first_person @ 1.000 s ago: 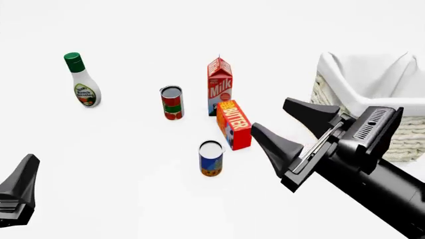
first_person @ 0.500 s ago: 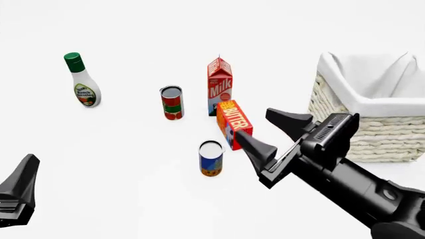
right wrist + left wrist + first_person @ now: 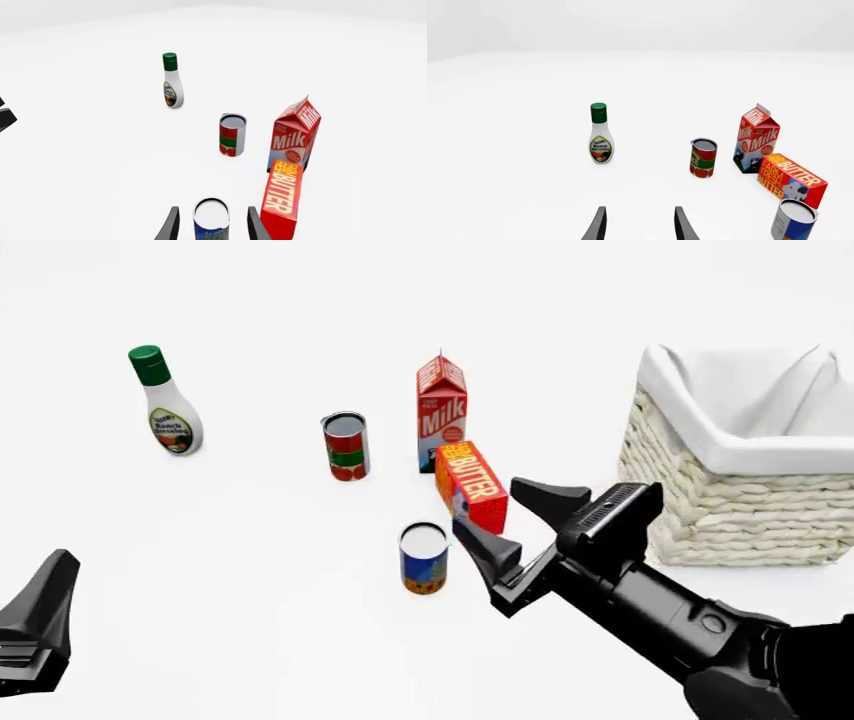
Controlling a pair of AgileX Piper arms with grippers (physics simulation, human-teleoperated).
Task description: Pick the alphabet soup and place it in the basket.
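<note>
Right gripper (image 3: 523, 519): jaws spread, empty; has moved left and lower since a second ago, now just right of the soup can (image 3: 424, 558), no contact. In the right wrist view the can (image 3: 211, 219) sits between the fingertips (image 3: 171, 225), its lower part cut off.
Soup can: upright on the surface (image 3: 254, 530), just before the butter box (image 3: 471, 489), unmoved.
Basket (image 3: 747, 465): far right, well apart, partly cropped.
Left gripper (image 3: 639, 226): spread, empty, unmoved; mostly out of frame.
Open room: left of the can.
</note>
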